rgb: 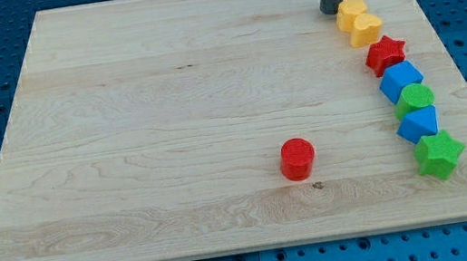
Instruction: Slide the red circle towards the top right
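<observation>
The red circle [297, 158] sits on the wooden board [150, 124], right of centre and toward the view's bottom. My tip [331, 11] is near the view's top right, far above the red circle and up to its right. It stands just left of the yellow hexagon [351, 13].
A curved line of blocks runs down the board's right side: the yellow hexagon, a yellow heart [365, 30], a red star [385, 54], a blue block [401, 81], a green circle [415, 99], a blue block [419, 125] and a green star [439, 155].
</observation>
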`<state>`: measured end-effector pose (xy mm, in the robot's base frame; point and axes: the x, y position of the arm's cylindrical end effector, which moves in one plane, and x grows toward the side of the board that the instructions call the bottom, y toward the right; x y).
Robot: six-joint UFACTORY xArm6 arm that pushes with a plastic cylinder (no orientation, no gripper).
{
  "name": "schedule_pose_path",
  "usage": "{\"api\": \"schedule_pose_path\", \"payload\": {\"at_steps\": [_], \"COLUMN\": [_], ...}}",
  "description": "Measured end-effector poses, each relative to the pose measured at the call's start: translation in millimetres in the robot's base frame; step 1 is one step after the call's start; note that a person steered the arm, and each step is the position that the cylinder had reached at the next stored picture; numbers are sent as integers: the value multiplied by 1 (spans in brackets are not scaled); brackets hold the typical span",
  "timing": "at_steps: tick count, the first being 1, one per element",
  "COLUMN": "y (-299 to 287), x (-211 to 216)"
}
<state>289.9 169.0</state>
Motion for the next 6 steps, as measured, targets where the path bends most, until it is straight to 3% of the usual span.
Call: {"api": "schedule_pose_path", "payload": {"at_steps": [1,2,6], "y": [-20,-79,-183], "x": [0,9,229]}}
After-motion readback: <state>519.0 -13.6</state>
